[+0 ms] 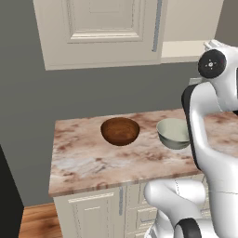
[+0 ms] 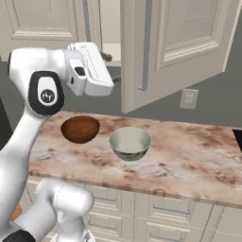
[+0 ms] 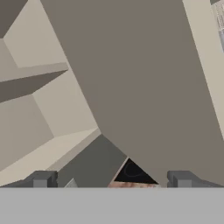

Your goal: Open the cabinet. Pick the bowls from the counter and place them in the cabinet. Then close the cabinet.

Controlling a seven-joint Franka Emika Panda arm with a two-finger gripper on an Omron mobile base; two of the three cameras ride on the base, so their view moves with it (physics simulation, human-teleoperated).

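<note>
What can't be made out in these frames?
- Cabinet top: cut off by the upper edge in both base views.
- Grey-green bowl, left base view: right side hidden behind the arm.
- Cabinet shelf depth: right base view, blocked by the open door and hand.
</note>
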